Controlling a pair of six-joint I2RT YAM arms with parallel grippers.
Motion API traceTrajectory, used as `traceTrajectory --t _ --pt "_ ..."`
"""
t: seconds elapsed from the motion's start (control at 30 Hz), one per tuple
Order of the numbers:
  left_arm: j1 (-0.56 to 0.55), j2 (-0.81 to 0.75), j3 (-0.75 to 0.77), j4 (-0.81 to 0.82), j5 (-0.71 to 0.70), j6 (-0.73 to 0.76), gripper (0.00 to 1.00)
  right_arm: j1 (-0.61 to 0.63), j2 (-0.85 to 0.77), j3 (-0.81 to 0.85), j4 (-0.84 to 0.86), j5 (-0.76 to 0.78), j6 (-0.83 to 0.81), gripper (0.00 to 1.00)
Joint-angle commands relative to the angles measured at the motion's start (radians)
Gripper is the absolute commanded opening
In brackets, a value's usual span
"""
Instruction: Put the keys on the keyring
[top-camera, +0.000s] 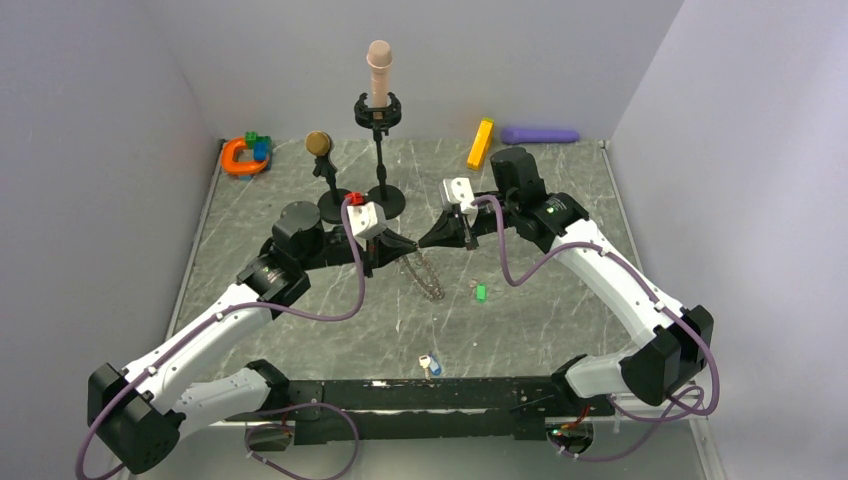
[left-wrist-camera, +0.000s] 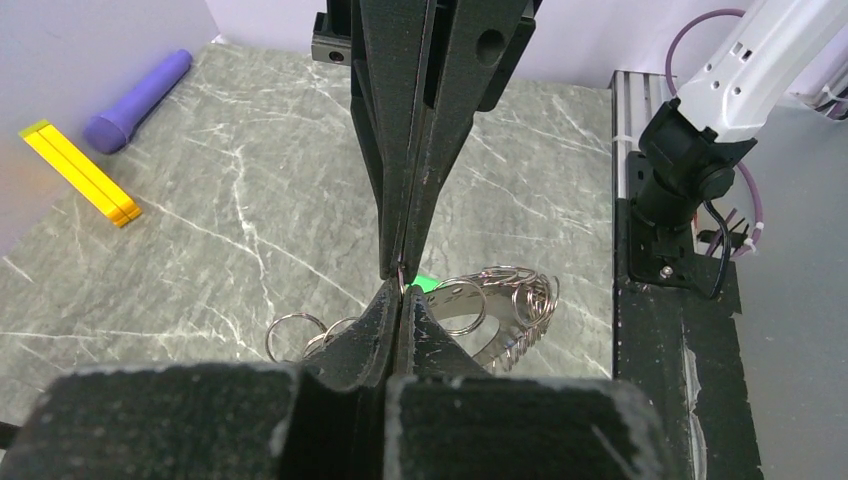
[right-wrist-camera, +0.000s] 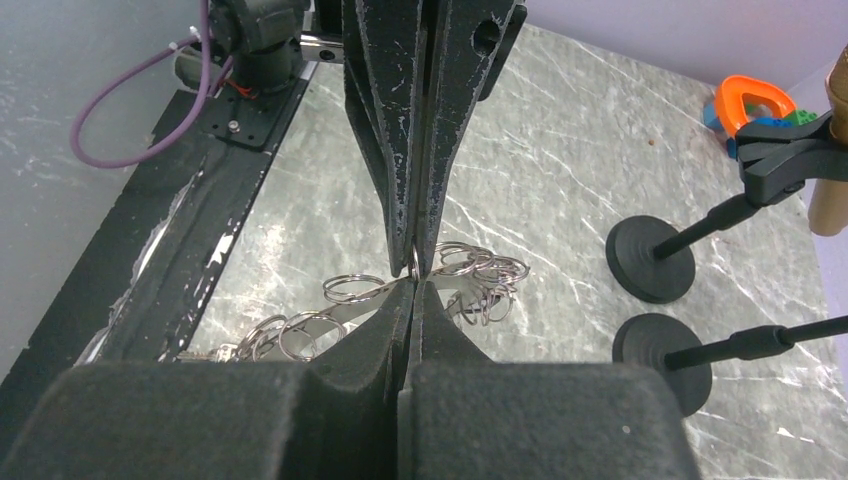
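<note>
Gripping the grey chain-like metal keyring, the left tool and right tool are both closed on it; the small green-headed key lies unthreaded on the worktop.

From the left wrist, the green key shows only as a sliver behind the left gripper, whose closed jaws also hide the middle of the keyring. From above, a small blue-and-white thing on the worktop is too small to name, and the right wrist's picture edge cuts off both stands
</note>
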Motion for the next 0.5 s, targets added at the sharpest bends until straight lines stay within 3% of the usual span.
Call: traceTrajectory --t 0.0,0.2,0.33,0.47 --pt "-0.004 -0.022 0.032 -0.006 -0.008 0.012 0.0 0.004 -0.013 0.04 0.036 -0.035 0.0 0.0" --pt "-0.004 -0.084 -0.025 0.046 -0.044 0.051 0.0 0.004 -0.023 0.017 0.074 -0.047 0.048 0.03" --pt "-0.005 -0.111 -0.05 0.083 -0.034 0.06 0.0 0.004 -0.04 -0.016 0.141 -0.053 0.108 0.36" --pt "-0.005 -0.127 -0.066 0.093 -0.017 0.067 0.0 -0.016 -0.06 -0.034 0.203 -0.084 0.166 0.53"
